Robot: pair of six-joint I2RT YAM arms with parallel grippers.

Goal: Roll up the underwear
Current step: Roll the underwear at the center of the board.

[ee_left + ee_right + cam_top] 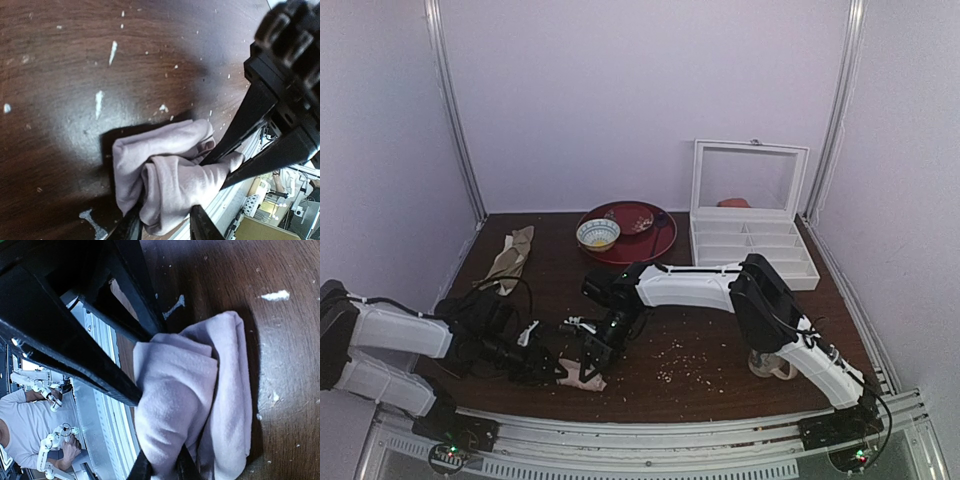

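Note:
The underwear [584,378] is a pale pink bundle, folded over on itself, lying on the dark table close to the front edge. In the left wrist view it [165,170] fills the gap between my left gripper's [165,227] fingers, which are closed on its thick folded part. In the right wrist view my right gripper [161,470] pinches a fold of it [175,390] between nearly closed fingers. In the top view the left gripper [556,368] meets the bundle from the left and the right gripper [598,352] from above right. Its waistband does not show.
A beige-olive cloth [510,255] lies at the back left. A red plate [655,240] with a small bowl [597,234] stands at the back, beside a white compartment box [750,250] with its lid up. Crumbs [680,360] dot the table. The metal front rail [650,435] is just below the bundle.

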